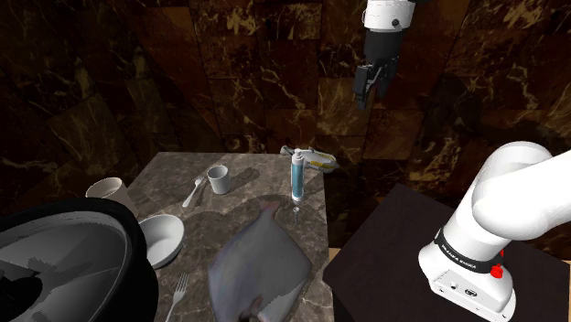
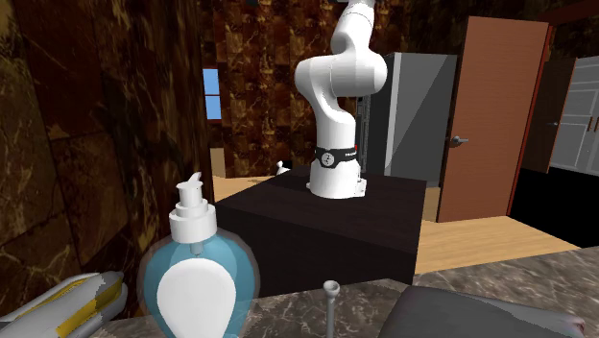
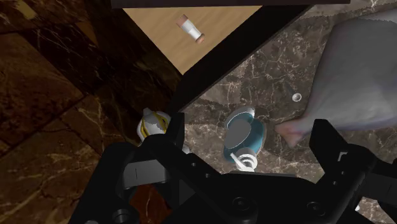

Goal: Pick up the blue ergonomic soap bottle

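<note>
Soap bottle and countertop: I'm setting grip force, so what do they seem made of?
Soap bottle: likely clear blue plastic, glossy; the body looks see-through with a pale outer rim, and the pump is opaque white. Countertop: looks like polished marble, grey-brown with pale veins.

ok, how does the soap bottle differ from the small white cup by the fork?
The soap bottle is blue with a white pump; the cup is plain white, open-topped. The soap bottle stands taller than the cup. The soap bottle is near the counter edge by the stand; the cup is further to the shoulder view's left. Both stand upright.
</note>
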Robot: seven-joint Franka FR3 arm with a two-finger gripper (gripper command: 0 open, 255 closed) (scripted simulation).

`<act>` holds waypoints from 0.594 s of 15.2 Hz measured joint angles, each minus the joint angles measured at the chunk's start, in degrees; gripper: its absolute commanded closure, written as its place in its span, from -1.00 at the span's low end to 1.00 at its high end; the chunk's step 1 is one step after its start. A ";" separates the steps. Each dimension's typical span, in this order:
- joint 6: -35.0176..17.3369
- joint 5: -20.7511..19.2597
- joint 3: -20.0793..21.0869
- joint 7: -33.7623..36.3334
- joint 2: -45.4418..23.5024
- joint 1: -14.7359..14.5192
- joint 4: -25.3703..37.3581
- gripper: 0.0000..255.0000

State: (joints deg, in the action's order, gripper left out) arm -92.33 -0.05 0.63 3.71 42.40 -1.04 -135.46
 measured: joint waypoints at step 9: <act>-13.31 0.86 0.62 1.13 -10.85 -0.15 -2.28 -1.00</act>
State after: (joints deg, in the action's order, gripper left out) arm -105.64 0.81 1.24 4.84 31.55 -1.18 -137.74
